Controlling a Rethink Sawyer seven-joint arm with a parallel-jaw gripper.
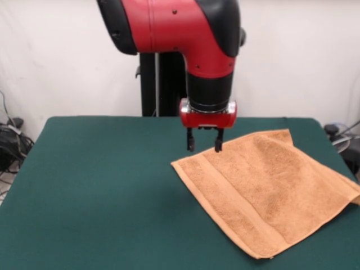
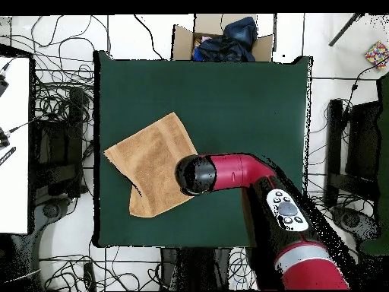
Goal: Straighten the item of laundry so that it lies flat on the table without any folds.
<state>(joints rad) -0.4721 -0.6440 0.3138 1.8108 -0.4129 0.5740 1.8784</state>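
Observation:
The orange-tan towel (image 1: 270, 185) lies on the right part of the green table (image 1: 101, 191) in the front view, with a woven band along its near left edge. Its right corner looks doubled over near the table's edge. In the overhead view the towel (image 2: 150, 158) lies at the table's (image 2: 235, 99) left side, with a folded part at its lower end. My gripper (image 1: 203, 145) hangs open and empty just above the towel's far left edge. In the overhead view the arm's head (image 2: 196, 175) hides the gripper and part of the towel.
A cardboard box (image 2: 182, 42) with dark clothes stands beyond the table's far edge in the overhead view. Cables lie on the floor around the table. The black pedestal (image 1: 160, 84) stands behind the table.

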